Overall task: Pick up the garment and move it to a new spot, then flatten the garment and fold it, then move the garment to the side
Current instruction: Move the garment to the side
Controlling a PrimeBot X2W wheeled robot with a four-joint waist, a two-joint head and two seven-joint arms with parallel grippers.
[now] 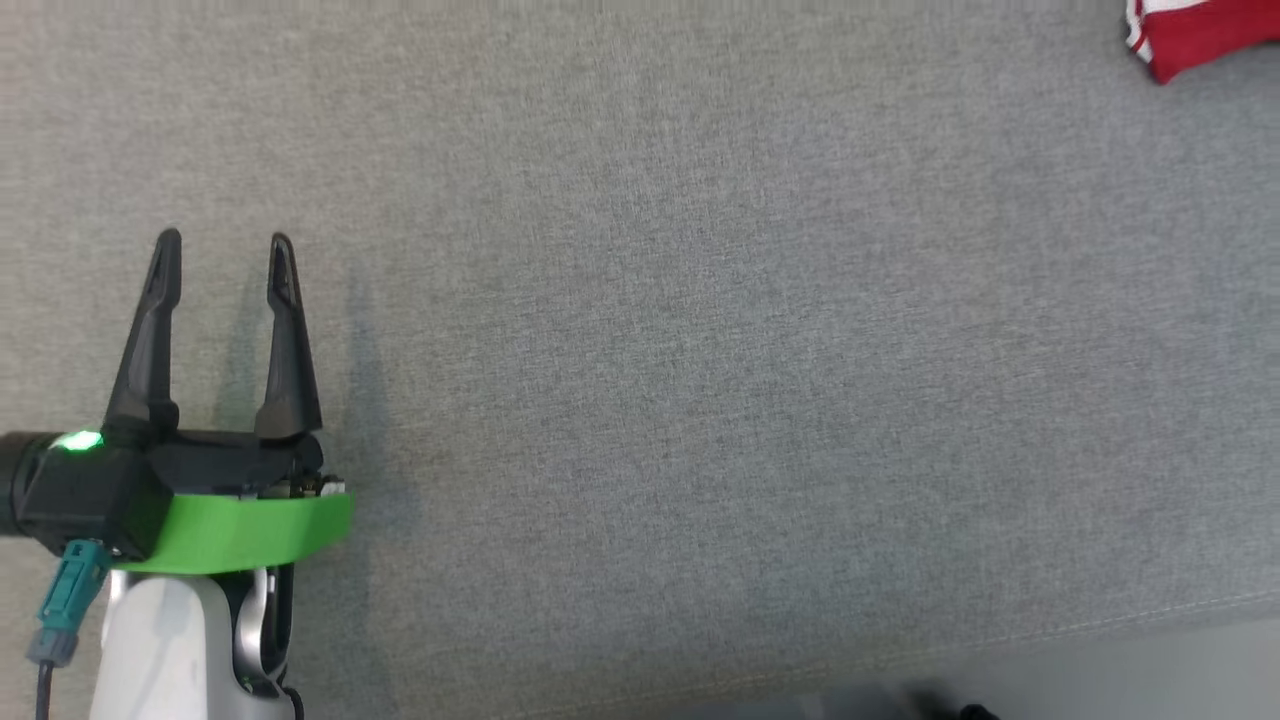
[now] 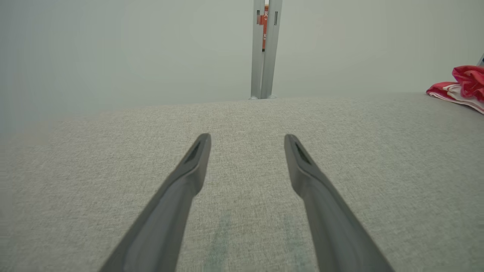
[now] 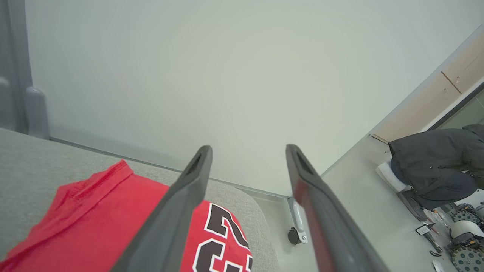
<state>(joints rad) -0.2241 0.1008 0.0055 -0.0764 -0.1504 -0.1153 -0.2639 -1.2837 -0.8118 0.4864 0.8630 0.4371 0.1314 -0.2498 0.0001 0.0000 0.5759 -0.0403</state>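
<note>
A grey woven fabric surface (image 1: 700,350) spreads across the head view, and the red jersey-like garment with white trim and black-and-white numerals (image 1: 1200,30) lies at its far right corner, cut off by the edge of the picture and well apart from the left gripper (image 1: 224,240). That gripper hovers at the lower left over bare fabric, its two long dark fingers spread wide with nothing between them; a bright green band wraps its wrist. In the left wrist view the same gripper (image 2: 246,136) points across the surface towards a grey upright metal post (image 2: 264,49) by the pale wall, with the garment (image 2: 459,88) bunched at the far right edge. In the right wrist view the right gripper (image 3: 248,147) is above the garment (image 3: 94,211), which lies on the rounded corner of the surface; its fingers stand wide apart and grip nothing, the cloth passing beneath the left-hand finger. Beyond the surface, on the floor, a person in a dark padded jacket (image 3: 435,166) bends over at the right.
</note>
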